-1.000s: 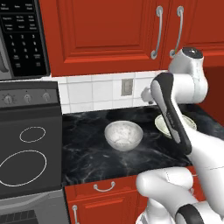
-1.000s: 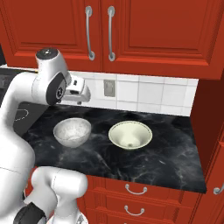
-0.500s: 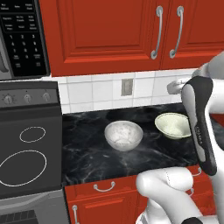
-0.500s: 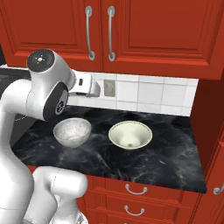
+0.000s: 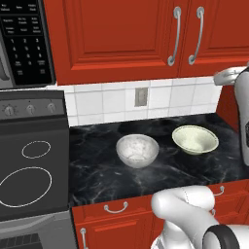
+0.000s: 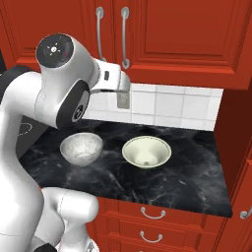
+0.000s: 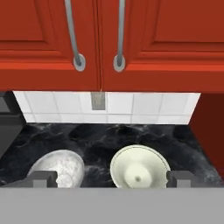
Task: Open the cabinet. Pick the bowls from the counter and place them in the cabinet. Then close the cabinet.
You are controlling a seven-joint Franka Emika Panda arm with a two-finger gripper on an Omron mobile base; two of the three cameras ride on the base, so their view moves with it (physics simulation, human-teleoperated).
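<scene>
The red cabinet (image 7: 153,39) hangs shut above the counter, its two curved silver handles (image 7: 119,35) side by side in the middle of the hand view. On the black marble counter (image 5: 97,170) the grey-white stone-look bowl (image 5: 137,150) stands to the left of the wider cream bowl (image 5: 194,139); both show again from the right, the grey bowl (image 6: 81,147) and the cream bowl (image 6: 146,151). My gripper (image 7: 111,179) is open and empty, fingertips (image 7: 43,178) wide apart. It hovers above the bowls, just below the cabinet doors, facing the wall. The hand (image 6: 114,81) sits at door-bottom height.
A dark stovetop (image 5: 29,180) with white rings adjoins the counter on the left, with a microwave (image 5: 24,44) above it. White tiles carry a wall outlet (image 5: 141,97). Red drawer fronts (image 6: 152,214) run below. A red side wall (image 6: 236,128) closes the counter's right end.
The arm has swung up and to the right, back from the wall, bringing the hand to the height of the cabinet's lower edge. Both bowls stayed put and the gripper stayed open.
</scene>
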